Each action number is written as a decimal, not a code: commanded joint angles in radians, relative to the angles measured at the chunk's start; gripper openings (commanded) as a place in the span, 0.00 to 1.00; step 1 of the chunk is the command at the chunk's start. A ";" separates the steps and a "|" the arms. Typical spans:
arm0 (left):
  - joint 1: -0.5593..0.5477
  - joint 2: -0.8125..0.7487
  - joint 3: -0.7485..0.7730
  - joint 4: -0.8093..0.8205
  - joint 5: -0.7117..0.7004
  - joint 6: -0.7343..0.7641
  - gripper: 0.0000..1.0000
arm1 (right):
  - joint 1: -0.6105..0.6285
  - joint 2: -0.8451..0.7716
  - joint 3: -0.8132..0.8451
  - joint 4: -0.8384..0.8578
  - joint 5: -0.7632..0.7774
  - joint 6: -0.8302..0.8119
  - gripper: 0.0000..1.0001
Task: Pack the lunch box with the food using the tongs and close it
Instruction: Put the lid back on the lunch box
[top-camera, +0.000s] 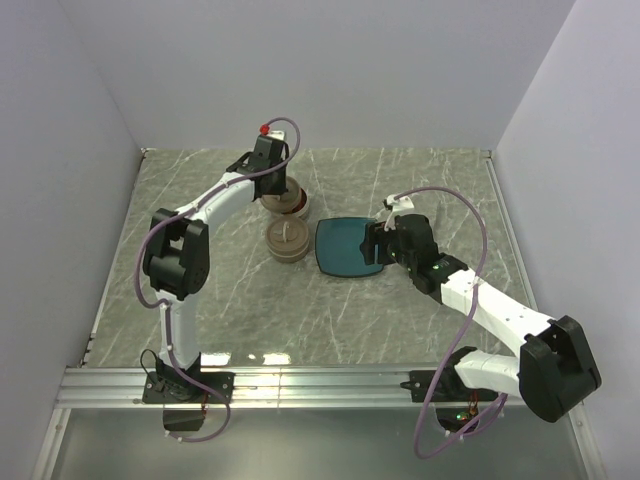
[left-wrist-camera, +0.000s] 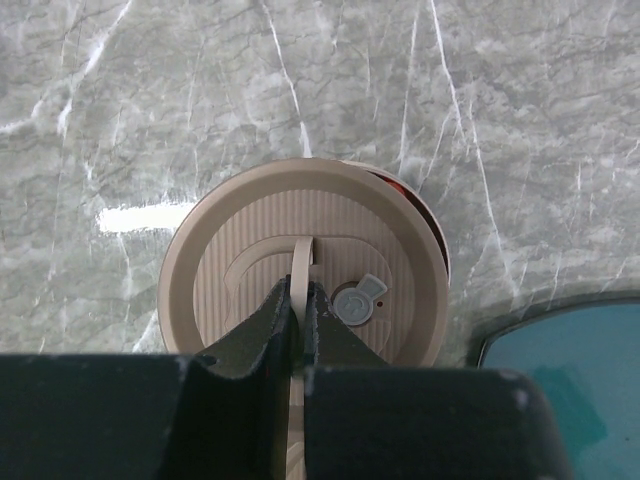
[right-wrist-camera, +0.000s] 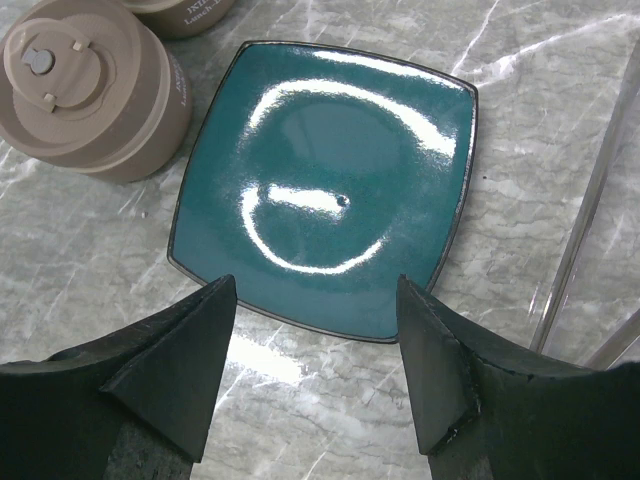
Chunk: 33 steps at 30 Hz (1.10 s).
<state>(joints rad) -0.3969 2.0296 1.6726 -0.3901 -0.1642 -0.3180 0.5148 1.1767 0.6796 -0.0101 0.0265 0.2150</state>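
Directly beneath the left gripper (left-wrist-camera: 298, 300) sits a round beige lunch box (top-camera: 289, 206) on the marble bench (left-wrist-camera: 120, 90). The gripper's jaws are pinched narrow on the thin beige strap (left-wrist-camera: 302, 262) rising from the ribbed lid (left-wrist-camera: 240, 250). The lid lies a little off-centre on the box. A red-orange sliver (left-wrist-camera: 432, 225) shows past the lid's right rim, too small to identify. Just nearer than that gripper stands a second beige container (top-camera: 287, 241), lid on. The right gripper (right-wrist-camera: 315, 300) hangs with jaws wide and empty over the right edge of the square teal plate (right-wrist-camera: 320, 170), with the second container off to its left.
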 joint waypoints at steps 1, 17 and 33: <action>0.001 0.009 -0.001 0.057 0.026 0.004 0.00 | 0.008 -0.003 0.028 0.027 0.013 -0.005 0.72; -0.022 0.053 0.025 0.071 0.034 0.011 0.00 | 0.008 0.000 0.029 0.027 0.009 -0.008 0.72; -0.062 0.098 0.072 0.043 0.008 0.030 0.00 | 0.010 0.000 0.029 0.025 0.009 -0.008 0.72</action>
<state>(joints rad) -0.4488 2.1086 1.7039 -0.3420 -0.1555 -0.3073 0.5148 1.1767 0.6796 -0.0101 0.0261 0.2146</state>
